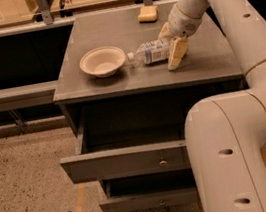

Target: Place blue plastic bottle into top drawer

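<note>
warm, dim light falls from above on the grey surface (109, 25); the hand (170, 42), low at its right side, casts a soft shadow there, and the top drawer (122, 161) lies dark inside.

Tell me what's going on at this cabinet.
The robot's arm reaches over the grey cabinet top, with its claw at the base end of the blue plastic bottle. The bottle lies on its side, cap pointing toward a white bowl. Below, the top drawer is pulled open, and the bottle is not yet in it. A yellow sponge sits near the back edge.
</note>
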Robot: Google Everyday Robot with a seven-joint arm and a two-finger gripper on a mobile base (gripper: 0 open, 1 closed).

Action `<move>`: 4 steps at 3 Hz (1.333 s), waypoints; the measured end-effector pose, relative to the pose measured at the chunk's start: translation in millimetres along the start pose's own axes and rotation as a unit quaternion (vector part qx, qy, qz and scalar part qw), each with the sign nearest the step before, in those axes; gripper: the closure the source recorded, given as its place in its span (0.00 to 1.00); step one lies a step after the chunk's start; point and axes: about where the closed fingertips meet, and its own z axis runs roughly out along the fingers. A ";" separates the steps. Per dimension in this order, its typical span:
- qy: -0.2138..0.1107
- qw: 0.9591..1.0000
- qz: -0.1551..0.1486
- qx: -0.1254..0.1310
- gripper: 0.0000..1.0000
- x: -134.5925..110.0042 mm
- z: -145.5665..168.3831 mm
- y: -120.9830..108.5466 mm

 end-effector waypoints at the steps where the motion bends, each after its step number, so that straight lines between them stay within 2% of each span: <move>1: 0.001 1.000 0.001 -0.001 0.64 0.1 -3.0 0.0; 2: 0.001 1.000 0.001 -0.001 0.87 -0.2 -3.2 0.5; 3: 0.004 1.000 0.007 0.001 1.00 2.9 -7.5 1.9; 4: 0.005 1.000 0.025 0.016 1.00 -2.9 -40.2 8.9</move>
